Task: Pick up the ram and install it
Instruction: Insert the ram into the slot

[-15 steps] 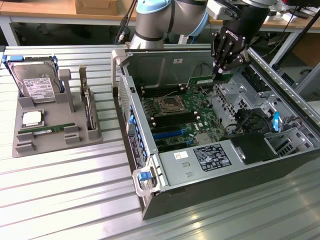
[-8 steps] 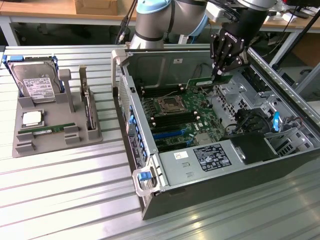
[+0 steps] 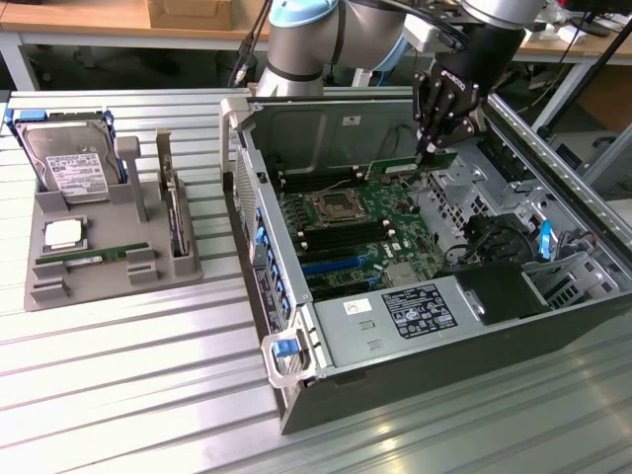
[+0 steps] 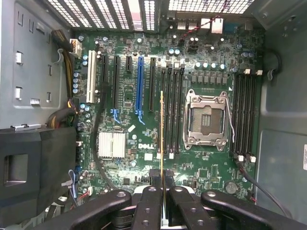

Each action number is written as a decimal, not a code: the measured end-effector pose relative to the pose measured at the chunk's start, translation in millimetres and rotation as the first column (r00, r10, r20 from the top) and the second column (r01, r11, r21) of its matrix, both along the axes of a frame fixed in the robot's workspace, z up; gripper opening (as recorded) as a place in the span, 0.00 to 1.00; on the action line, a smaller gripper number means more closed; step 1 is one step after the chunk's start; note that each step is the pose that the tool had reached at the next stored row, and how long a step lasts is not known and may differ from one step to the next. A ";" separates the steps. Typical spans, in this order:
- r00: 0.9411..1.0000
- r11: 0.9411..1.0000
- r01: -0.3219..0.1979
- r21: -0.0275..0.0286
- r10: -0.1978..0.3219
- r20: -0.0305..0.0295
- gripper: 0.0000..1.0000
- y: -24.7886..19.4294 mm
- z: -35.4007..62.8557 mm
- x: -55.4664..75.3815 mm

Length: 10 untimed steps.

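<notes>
Black jaws pinch the ram (a thin stick, held on edge) above the motherboard inside the open computer case.

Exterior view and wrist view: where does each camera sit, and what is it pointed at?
Exterior view: off the arm, raised, looking down across the table at the tray and open computer case; the arm and gripper show.
Wrist view: on the wrist, looking straight onto the motherboard; the fingers show, shut on the ram.
Shared: the motherboard, the gripper and the ram.
</notes>
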<state>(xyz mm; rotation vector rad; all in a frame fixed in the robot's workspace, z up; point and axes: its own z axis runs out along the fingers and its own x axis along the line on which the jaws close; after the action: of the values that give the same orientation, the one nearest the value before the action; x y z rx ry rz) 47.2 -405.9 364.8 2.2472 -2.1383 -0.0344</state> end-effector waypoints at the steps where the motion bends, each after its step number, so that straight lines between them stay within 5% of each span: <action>1: 1.000 1.000 0.000 0.000 0.000 0.000 0.13 0.0 -0.4 0.0; 10: 1.000 1.000 0.000 0.000 0.000 0.000 0.13 0.0 -9.1 0.0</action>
<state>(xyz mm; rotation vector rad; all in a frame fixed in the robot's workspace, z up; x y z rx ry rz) 47.2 -405.9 355.7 2.2472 -2.1383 -0.0344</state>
